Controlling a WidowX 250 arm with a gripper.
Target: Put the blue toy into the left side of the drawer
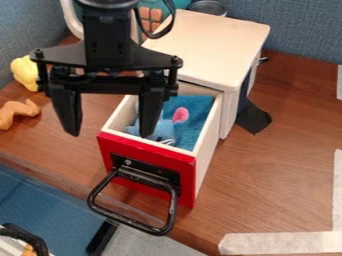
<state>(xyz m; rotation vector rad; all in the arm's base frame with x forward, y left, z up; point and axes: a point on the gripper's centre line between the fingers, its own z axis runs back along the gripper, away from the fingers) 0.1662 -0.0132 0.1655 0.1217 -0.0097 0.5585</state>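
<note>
The brown table (pixel 287 150) carries a cabinet (pixel 214 45), yellow toy (pixel 25 73), orange toy (pixel 19 111), pale tape (pixel 274 243) and perhaps black cloth (pixel 254 118).

The black arm (pixel 110 35) is fitted with a flat crosspiece, bolted at both ends, tapered fingers (pixel 67 110) and a looped black cable (pixel 159 35).

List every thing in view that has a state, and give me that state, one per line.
Drawer: pulled open.
Blue toy: lying inside the drawer, toward its left side as seen here.
Blue cloth: laid inside the drawer.
Hand: open, empty, above the drawer's left part.
</note>
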